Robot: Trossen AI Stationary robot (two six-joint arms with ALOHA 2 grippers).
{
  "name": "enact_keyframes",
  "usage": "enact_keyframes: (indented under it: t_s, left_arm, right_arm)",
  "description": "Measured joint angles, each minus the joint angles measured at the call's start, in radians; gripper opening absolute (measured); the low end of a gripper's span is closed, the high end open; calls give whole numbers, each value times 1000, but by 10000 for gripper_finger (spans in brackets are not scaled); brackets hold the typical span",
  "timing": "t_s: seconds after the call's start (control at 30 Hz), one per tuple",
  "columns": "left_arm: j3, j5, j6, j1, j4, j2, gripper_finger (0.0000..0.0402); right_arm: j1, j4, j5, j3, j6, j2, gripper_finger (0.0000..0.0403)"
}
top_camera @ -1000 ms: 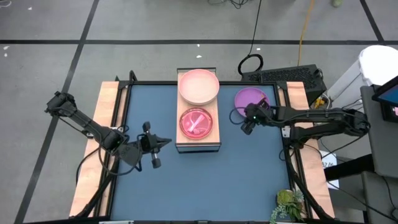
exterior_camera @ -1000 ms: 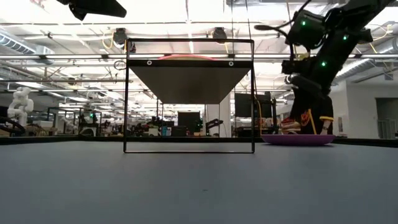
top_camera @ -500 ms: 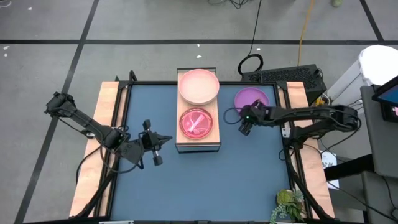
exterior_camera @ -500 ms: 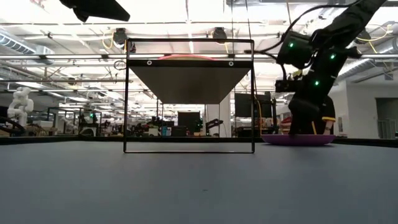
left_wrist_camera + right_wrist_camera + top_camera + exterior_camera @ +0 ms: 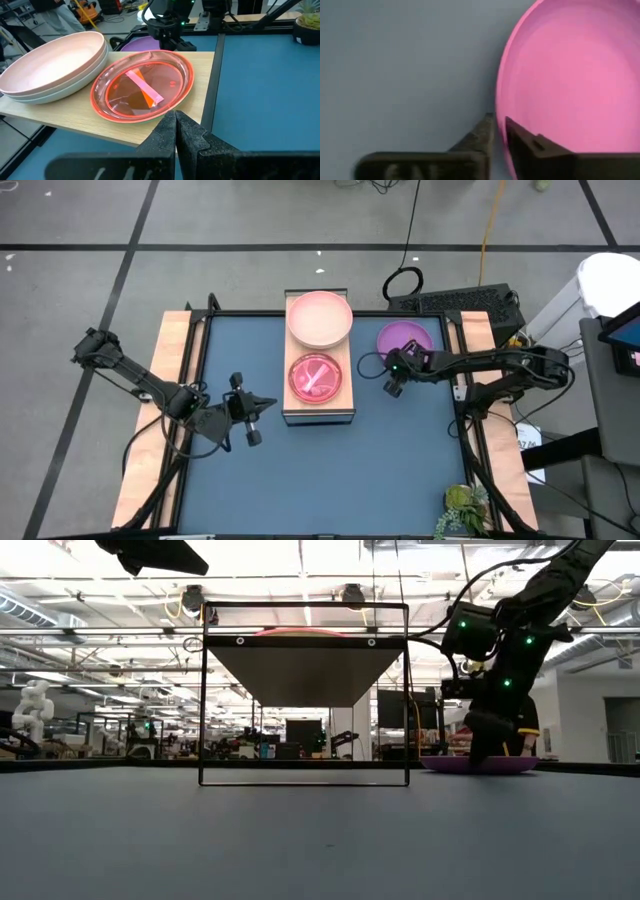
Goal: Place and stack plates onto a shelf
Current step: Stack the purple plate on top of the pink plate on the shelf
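The shelf (image 5: 320,412), a light-wood board on an open black metal frame, stands at the table's far middle. On its far end a salmon pink plate (image 5: 319,318) is stacked on a paler one (image 5: 45,92). A translucent reddish plate (image 5: 315,377) lies on its near end. To the right of the shelf a purple plate (image 5: 408,337) rests flat on the table. My right gripper (image 5: 392,372) is down at that plate's near rim and shut on it. My left gripper (image 5: 256,408) hovers shut to the left of the shelf, holding nothing. My right gripper pinches the purple plate's rim (image 5: 500,117), one finger (image 5: 477,137) outside the plate and the other (image 5: 530,145) inside it. The fingers come from above, pointing down. The plate (image 5: 500,766) still lies flat on the table.
Wooden side boards (image 5: 172,370) (image 5: 478,340) run along the table's left and right edges. A small plant (image 5: 465,508) stands at the near right corner. A keyboard (image 5: 470,300) and cables lie beyond the far edge. Open blue table spreads in front of the shelf.
My right gripper has come down and a little toward the shelf, from above the purple plate onto its rim. The plate has stayed flat on the table.
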Motion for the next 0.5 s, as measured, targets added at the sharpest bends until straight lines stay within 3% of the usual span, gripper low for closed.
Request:
enact_keyframes:
  t_s: [0.07, 0.5]
  left_arm:
    - [0, 0, 0, 0, -1, 0, 3]
    - [0, 0, -1, 0, -2, 0, 3]
  right_arm:
    - [2, 1, 0, 0, -9, 1, 9]
    - [49, -7, -81, 1, -21, -57, 2]
